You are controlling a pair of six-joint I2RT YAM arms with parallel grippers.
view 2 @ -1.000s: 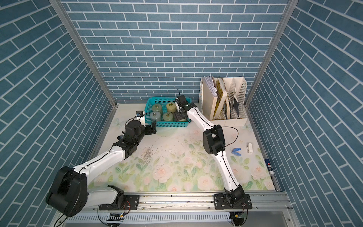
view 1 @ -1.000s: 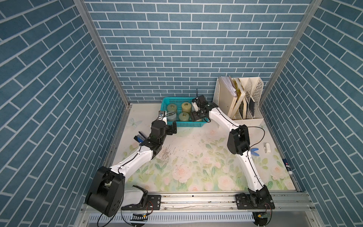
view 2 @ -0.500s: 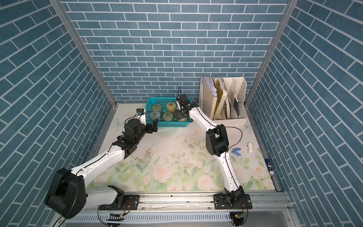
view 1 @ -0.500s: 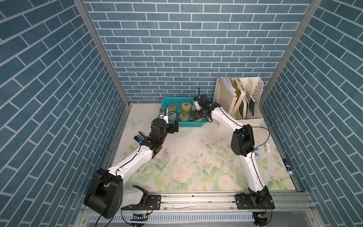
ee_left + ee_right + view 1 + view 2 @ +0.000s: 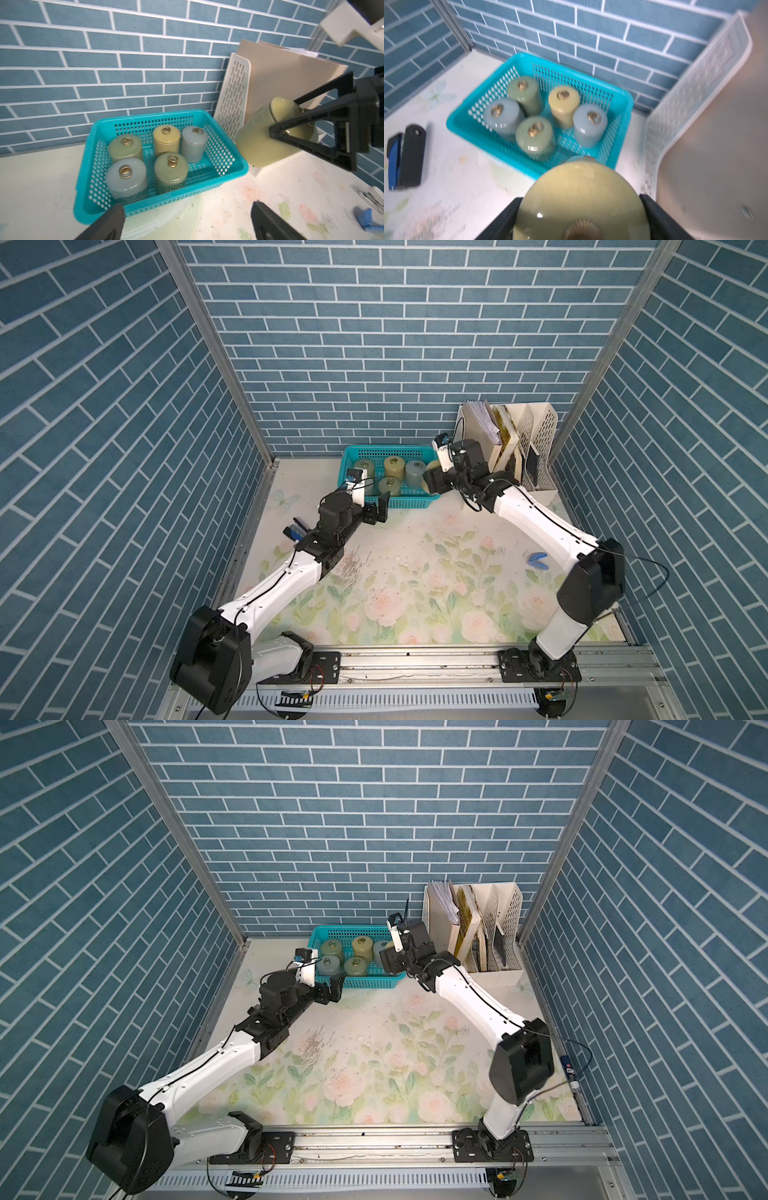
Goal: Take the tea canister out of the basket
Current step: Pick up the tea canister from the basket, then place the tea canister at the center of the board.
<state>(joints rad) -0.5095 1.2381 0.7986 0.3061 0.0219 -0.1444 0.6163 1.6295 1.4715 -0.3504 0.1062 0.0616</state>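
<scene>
The teal basket (image 5: 409,502) (image 5: 365,982) (image 5: 145,115) (image 5: 623,93) stands at the back wall and holds several upright canisters with brass rings. My right gripper (image 5: 434,481) (image 5: 390,961) (image 5: 284,116) (image 5: 581,218) grips across the wide lid of a yellow-green tea canister (image 5: 429,467) (image 5: 259,143) (image 5: 581,193). That canister hangs tilted in the air, above the basket's right end. My left gripper (image 5: 380,510) (image 5: 334,988) (image 5: 187,207) stands open and empty on the near side of the basket's front left wall.
A cream file rack (image 5: 536,435) (image 5: 232,97) with papers stands just right of the basket, close behind the held canister. A black and blue stapler (image 5: 295,531) (image 5: 406,155) lies left of my left arm. A blue clip (image 5: 538,560) lies on the flowered mat at the right.
My right arm's elbow has swung out to the right, and its gripper has risen with the canister over the basket's right end. The left arm has hardly moved.
</scene>
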